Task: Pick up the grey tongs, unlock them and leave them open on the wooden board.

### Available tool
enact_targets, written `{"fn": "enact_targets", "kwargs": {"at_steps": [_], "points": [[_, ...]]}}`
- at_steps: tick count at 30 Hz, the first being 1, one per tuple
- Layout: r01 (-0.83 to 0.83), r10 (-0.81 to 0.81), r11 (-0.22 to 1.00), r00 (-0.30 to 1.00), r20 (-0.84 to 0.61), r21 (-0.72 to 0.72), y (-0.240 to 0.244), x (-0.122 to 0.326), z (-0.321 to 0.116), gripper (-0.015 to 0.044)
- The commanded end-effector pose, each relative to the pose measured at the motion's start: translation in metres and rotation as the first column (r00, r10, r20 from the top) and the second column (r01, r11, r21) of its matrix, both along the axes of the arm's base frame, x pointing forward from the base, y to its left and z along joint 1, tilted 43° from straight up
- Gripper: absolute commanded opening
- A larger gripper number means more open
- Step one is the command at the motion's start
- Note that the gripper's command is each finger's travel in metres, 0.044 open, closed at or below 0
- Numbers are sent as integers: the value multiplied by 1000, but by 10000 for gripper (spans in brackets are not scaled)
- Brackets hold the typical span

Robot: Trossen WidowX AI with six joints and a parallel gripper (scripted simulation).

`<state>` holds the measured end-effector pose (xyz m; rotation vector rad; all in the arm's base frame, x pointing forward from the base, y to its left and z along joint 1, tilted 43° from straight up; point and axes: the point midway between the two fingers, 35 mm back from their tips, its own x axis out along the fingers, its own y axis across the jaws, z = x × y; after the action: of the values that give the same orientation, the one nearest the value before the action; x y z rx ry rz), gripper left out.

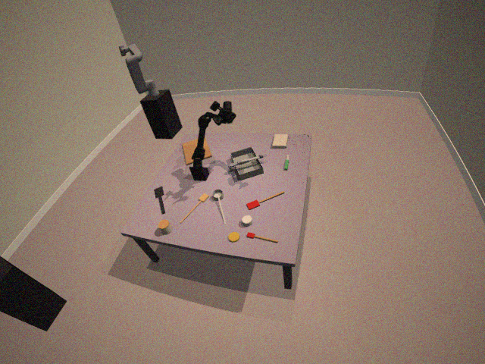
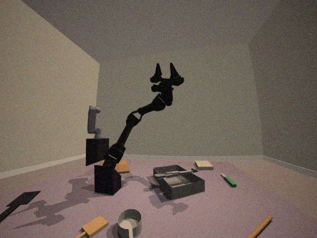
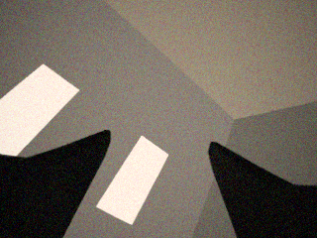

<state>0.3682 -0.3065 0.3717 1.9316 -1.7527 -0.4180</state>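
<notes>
Nearest in the exterior view, a small metal pot (image 1: 215, 192) (image 2: 122, 231) stands with a pale spoon in it. Beyond that comes the roasting tin (image 1: 256, 174) (image 2: 186, 189), beside the arm's base (image 1: 199, 174) (image 2: 107, 179). The grey tongs (image 1: 247, 159) (image 2: 176, 173) rest across it, their ends reaching the two opposite sides. Seen from the top, their long axis runs roughly outward from the base: the pale, rounded end is nearer the arm, the dark end farther off. The picture is grainy here, and I can't say for certain which end carries the hinge.

High above the table, the gripper (image 1: 221, 105) (image 2: 164, 63) (image 3: 160, 141) points upward, fingers wide apart, nearly as far as they go, with nothing between them. The tongs lie well below, so the wrist needs to turn over and come down with one finger on each side of that long axis. A grip near the hinge end should let the tips hang down for the unlocking squeeze; a crosswise approach could knock the tongs into the tin.

Farther back, behind the base, lies the wooden board (image 1: 192, 150) (image 2: 123, 166), on the opposite side of the arm from the small pot.
</notes>
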Motion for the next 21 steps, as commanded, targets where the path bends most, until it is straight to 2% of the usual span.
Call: {"fn": "enact_targets", "kwargs": {"at_steps": [1,5,8,11,14,17,21], "points": [[-4,4,1000,1000,-7,0,1,1,0,374],[-93,93,996,977,-192,6,18,24,-9,269],[-232,217,973,864,-455,23,46,55,-24,260],[-382,313,922,651,-691,58,82,84,-42,260],[-526,347,843,376,-859,110,123,107,-63,260],[-634,316,755,128,-940,168,159,121,-81,260],[-737,214,629,-143,-966,248,204,130,-103,260]]}}
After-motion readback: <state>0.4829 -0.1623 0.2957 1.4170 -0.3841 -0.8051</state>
